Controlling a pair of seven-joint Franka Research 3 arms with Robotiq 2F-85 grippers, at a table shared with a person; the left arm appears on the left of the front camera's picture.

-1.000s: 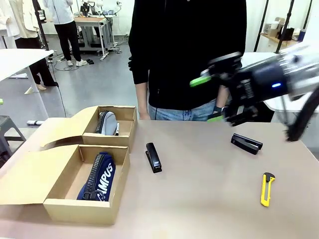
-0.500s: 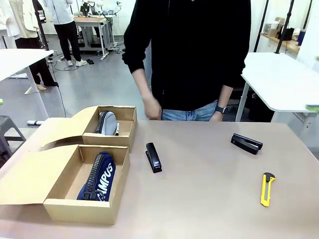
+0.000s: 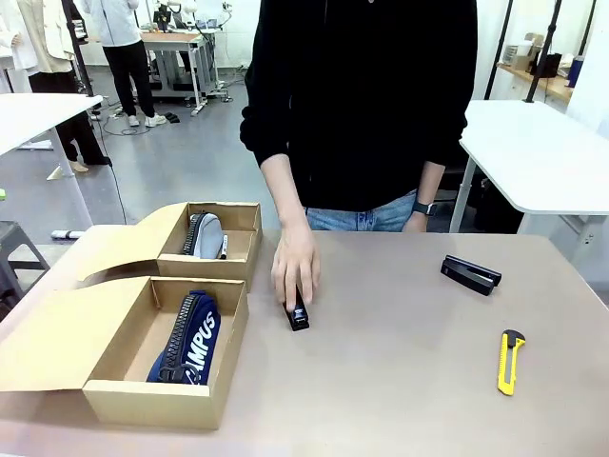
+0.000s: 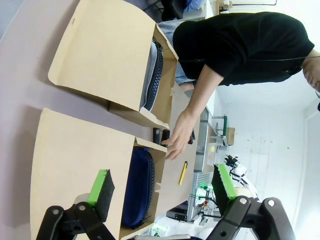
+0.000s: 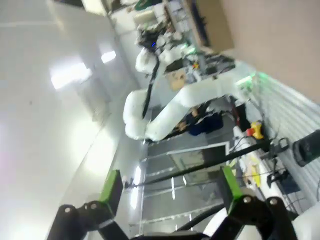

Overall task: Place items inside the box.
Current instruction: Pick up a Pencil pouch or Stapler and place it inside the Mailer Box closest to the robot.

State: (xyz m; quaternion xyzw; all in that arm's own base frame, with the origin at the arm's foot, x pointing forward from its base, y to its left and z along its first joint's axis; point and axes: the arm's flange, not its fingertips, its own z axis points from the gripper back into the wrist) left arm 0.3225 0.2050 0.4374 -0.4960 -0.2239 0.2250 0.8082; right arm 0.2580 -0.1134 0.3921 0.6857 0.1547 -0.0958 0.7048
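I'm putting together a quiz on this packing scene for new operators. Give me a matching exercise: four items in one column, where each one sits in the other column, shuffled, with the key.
Items:
1. navy pouch
2. grey pouch
3. yellow utility knife
4. middle stapler

Places:
A. in the far box
B. under the person's hand
C. lying free on the right side of the table
D. in the near box

Pairs: 1-D, 2-A, 3-C, 4-B.
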